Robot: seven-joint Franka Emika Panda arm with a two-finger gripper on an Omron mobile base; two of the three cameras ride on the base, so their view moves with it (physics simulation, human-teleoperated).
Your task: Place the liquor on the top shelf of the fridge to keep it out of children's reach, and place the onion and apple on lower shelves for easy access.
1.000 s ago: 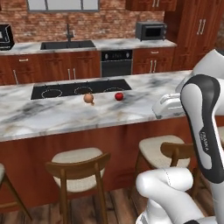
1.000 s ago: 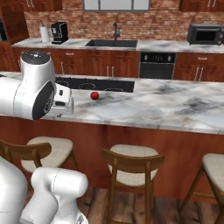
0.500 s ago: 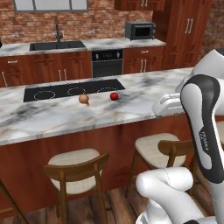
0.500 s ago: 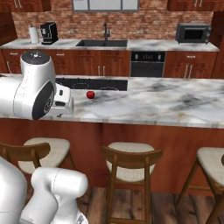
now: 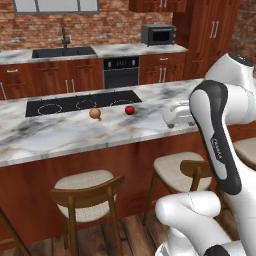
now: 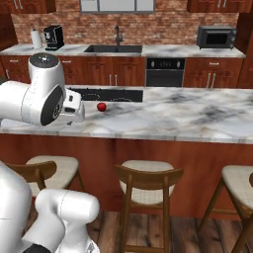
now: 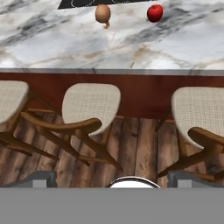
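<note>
**Base swings along the island, fruit untouched**

From where I stand the whole room has slid sideways across both base cameras over the last second; that is the base driving, not the things moving; the onion [image 5: 95, 113] and the apple [image 5: 129, 109] lie just where they lay, near each other on the marble counter [image 5: 60, 135], close to the front edge of the black cooktop [image 5: 80, 102], the onion to the left of the apple as the robot faces them.

The hand camera looks down over the counter's edge at the stools [image 7: 89, 105] and the wooden floor, with both fruits at the top of its picture; the gripper [image 7: 111, 179] hangs on the near side of the island, its fingers spread as wide as they go and holding nothing.

I see neither the liquor nor the fridge from here; I judge the robot is only lining itself up for a first pick, so nothing of the task is done yet, and the stools between base and counter may make the reach awkward.
</note>
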